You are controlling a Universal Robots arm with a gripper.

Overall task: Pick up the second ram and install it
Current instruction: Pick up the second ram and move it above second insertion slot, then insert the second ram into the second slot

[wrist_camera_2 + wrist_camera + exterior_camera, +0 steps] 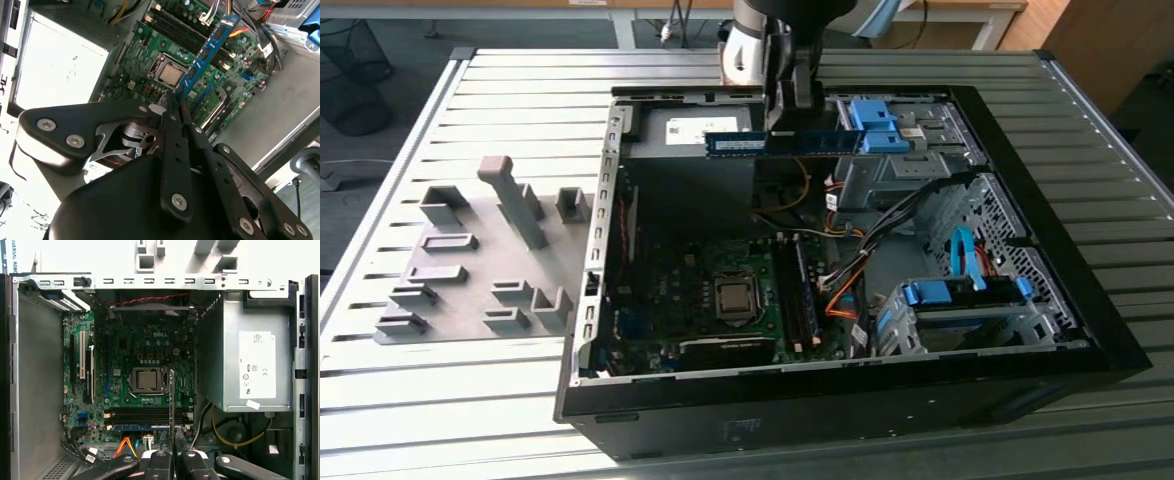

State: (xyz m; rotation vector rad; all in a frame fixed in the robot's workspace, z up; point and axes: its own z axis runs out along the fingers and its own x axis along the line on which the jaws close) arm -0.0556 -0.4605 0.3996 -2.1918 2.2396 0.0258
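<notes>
The claw (790, 128), clamped tight on the second ram (736, 144), hangs over the open computer case (854, 395), with the motherboard (707, 285) inside, below it.

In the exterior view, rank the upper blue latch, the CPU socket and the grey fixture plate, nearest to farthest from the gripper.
The gripper holds the second ram.
1. Upper blue latch: beside it, toward the exterior view's right.
2. CPU socket: on the motherboard, mid-case.
3. Grey fixture plate: outside the case, at the exterior view's left.
</notes>
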